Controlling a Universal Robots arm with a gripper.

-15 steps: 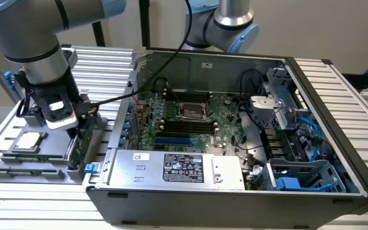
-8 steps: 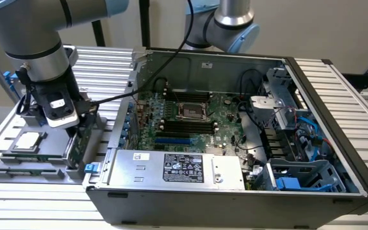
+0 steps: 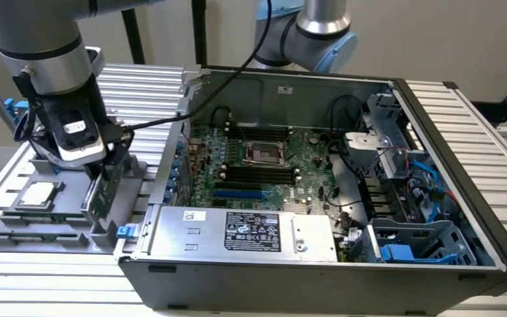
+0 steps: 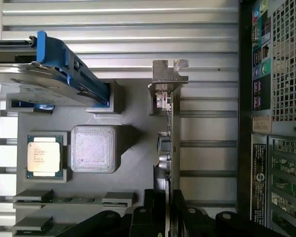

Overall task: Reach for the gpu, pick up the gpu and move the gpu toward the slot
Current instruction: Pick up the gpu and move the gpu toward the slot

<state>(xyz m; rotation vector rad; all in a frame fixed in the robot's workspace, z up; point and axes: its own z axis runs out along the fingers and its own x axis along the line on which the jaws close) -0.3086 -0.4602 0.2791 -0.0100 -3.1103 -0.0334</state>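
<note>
Wrist view: the gripper (image 4: 167, 211) straddles the edge of the gpu (image 4: 174, 129), which stands on edge in a gray tray (image 4: 138, 153) just beside the case (image 4: 245, 98). Whether the gripper clamps the card or only sits around it cannot be told.

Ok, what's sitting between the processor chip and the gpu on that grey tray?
A raised grey square block, seen in the wrist view, sits between the processor chip and the edge-on gpu.

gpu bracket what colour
The gpu bracket is silver, best seen in the wrist view.
</note>
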